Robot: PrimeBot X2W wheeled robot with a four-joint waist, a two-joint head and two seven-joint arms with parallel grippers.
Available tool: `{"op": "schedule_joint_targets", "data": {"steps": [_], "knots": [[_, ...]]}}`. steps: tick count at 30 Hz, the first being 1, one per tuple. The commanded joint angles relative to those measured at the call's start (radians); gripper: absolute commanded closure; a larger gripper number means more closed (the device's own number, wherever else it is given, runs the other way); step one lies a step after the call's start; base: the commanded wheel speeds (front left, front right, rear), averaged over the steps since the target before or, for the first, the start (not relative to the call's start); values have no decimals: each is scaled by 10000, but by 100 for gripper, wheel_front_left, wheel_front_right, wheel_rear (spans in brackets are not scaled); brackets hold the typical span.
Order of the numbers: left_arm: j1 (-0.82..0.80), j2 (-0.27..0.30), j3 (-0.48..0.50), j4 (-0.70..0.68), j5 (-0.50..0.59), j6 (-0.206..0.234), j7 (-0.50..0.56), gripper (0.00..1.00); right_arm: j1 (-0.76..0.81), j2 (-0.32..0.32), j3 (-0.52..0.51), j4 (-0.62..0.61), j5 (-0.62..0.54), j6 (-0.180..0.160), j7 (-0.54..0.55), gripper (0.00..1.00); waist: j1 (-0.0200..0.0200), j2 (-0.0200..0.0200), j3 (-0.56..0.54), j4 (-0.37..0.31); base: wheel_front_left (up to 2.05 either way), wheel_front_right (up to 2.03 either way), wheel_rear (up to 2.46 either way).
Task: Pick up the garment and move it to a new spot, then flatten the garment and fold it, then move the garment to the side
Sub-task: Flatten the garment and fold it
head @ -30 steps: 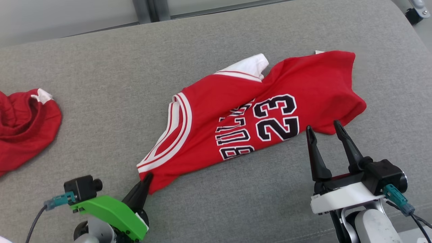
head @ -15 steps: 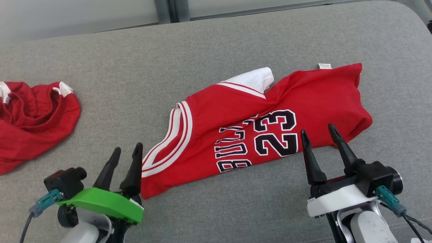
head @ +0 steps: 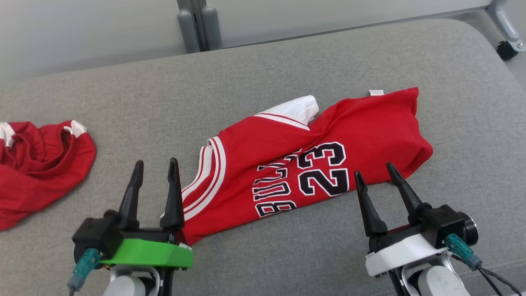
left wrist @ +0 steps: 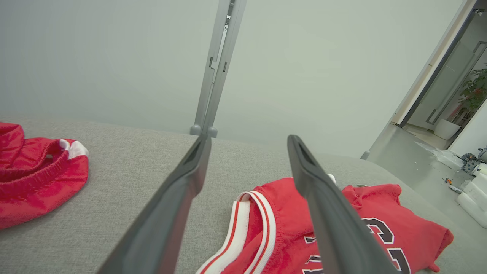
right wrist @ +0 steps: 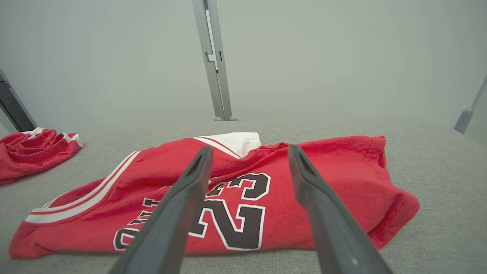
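The red number 23 basketball jersey (head: 312,164) lay rumpled and slantwise near the middle of the grey cushion (head: 123,102), its white-striped edge toward 8 o'clock and its other end toward 2 o'clock. I had my left gripper (head: 156,162) at 7 o'clock, jaws spread and empty, one finger just beside that striped edge. My right gripper (head: 374,168) sat at 5 o'clock, jaws likewise spread and empty, tips at the jersey's near edge. A second red garment (head: 37,164) lay bunched at 9 o'clock, well apart.
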Motion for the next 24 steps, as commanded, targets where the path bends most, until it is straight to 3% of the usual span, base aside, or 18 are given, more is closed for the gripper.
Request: {"op": "schedule_joint_targets", "data": {"steps": [1, 5, 10, 17, 24], "knots": [[291, -127, 140, 284, 363, -217, -2, 0, 175, -13, -12, 27, 68, -14, -34, 0, 0, 0, -283, -122, 0, 0, 0], [277, -479, 249, 1146, 943, -806, -2, 0, 344, -15, 37, 84, 66, -14, -34, 0, 0, 0, -499, -135, 0, 0, 0], [-772, -584, -340, 3202, 920, -1231, 116, 0, 259, -15, 186, 134, 2, -14, -33, 0, 0, 0, -503, -250, 0, 0, 0], [-2725, -649, -766, 5266, -24, -1418, 1466, 0, 88, -13, 188, 120, -167, -14, -34, 0, 0, 0, -153, -512, 0, 0, 0], [-4123, -676, -670, 6837, -1346, -1325, 2904, 0, -111, -15, 200, 34, -148, -14, -34, 0, 0, 0, 304, -756, 0, 0, 0]]}}
